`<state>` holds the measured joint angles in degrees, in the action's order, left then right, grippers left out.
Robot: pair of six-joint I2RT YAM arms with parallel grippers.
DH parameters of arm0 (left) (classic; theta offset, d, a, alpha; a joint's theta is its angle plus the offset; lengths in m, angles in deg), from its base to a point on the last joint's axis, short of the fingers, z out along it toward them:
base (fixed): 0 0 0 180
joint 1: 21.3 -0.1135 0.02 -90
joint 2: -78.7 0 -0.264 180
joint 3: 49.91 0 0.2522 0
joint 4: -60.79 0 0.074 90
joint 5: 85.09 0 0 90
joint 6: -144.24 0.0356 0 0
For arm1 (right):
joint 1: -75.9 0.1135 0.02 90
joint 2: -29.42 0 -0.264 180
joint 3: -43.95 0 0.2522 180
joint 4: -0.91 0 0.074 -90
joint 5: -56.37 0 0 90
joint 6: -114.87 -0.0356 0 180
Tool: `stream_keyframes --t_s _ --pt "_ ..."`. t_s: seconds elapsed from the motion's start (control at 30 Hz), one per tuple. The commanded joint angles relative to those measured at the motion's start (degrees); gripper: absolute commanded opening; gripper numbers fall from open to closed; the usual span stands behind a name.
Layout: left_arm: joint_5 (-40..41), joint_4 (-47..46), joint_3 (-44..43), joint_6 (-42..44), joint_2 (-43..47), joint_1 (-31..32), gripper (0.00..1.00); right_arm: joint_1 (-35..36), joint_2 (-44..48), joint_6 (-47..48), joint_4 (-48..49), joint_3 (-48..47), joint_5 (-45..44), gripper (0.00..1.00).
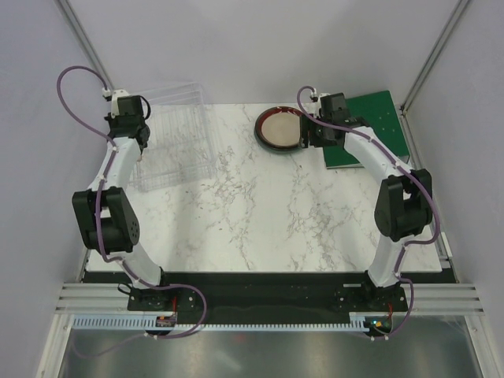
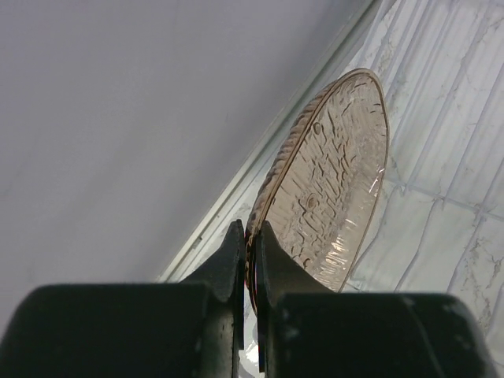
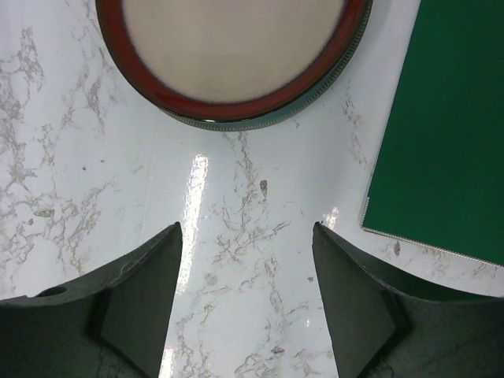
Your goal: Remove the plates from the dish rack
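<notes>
Grips a pale brownish plate [image 2: 331,181] by its rim with the left gripper [image 2: 250,236], both fingers [image 2: 272,264] pressed shut on the edge. Holds it standing on edge and tilted, patterned see-through face toward the wrist camera, far rim pointing up and away from the fingers. Sits, in the overhead view, at the left side of the dish rack [image 1: 181,138], itself at the far left corner of the marble tabletop [image 1: 252,213]. Shows clear ribbed plastic beside the held plate; cannot tell whether the plate's lower edge touches the rack.

Hovers with the right gripper [image 3: 246,228] well above bare marble, fingers spread wide with nothing between them. Has a reddish-brown plate [image 3: 232,39] just beyond those fingers, flat and face up, stacked on a second plate [image 3: 260,120] of which only a ribbed grey-green rim shows. Puts that stack at the far middle of the tabletop, well apart from the rack. Has a green board [image 3: 449,118] lying flat just right of the stack, near it but not touching.
</notes>
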<state>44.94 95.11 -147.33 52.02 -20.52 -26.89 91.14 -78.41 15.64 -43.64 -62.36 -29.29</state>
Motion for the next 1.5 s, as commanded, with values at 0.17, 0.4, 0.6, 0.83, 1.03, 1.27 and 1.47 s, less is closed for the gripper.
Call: stream_keyframes --t_s 0.17,0.4,0.6,0.83,1.03,1.27,1.47 --pt "4.97 -1.31 -2.74 4.68 8.16 2.07 0.02 1.01 8.42 -1.49 1.25 1.67 1.81 0.75" --pt "-15.74 8.43 -0.46 -6.38 19.49 2.77 0.02 1.98 11.76 -4.21 5.20 5.09 15.22 0.75" --pt "-44.66 8.80 4.90 -20.00 26.62 3.12 0.02 2.60 15.37 -15.26 21.54 14.40 28.34 0.76" --pt "-62.00 -1.21 12.28 -32.13 28.82 4.97 0.02 4.62 17.83 -24.15 34.72 19.60 33.71 0.77" --pt "-61.30 -7.89 16.94 -37.93 28.47 11.20 0.02 6.81 16.78 -29.79 44.32 21.45 36.71 0.78" --pt "-56.21 -9.48 18.53 -39.62 26.89 18.50 0.02 8.57 15.20 -30.76 45.55 21.01 36.44 0.78" --pt "-55.32 -10.89 19.32 -40.50 25.48 21.05 0.02 9.54 13.53 -30.41 44.85 21.01 36.00 0.68"
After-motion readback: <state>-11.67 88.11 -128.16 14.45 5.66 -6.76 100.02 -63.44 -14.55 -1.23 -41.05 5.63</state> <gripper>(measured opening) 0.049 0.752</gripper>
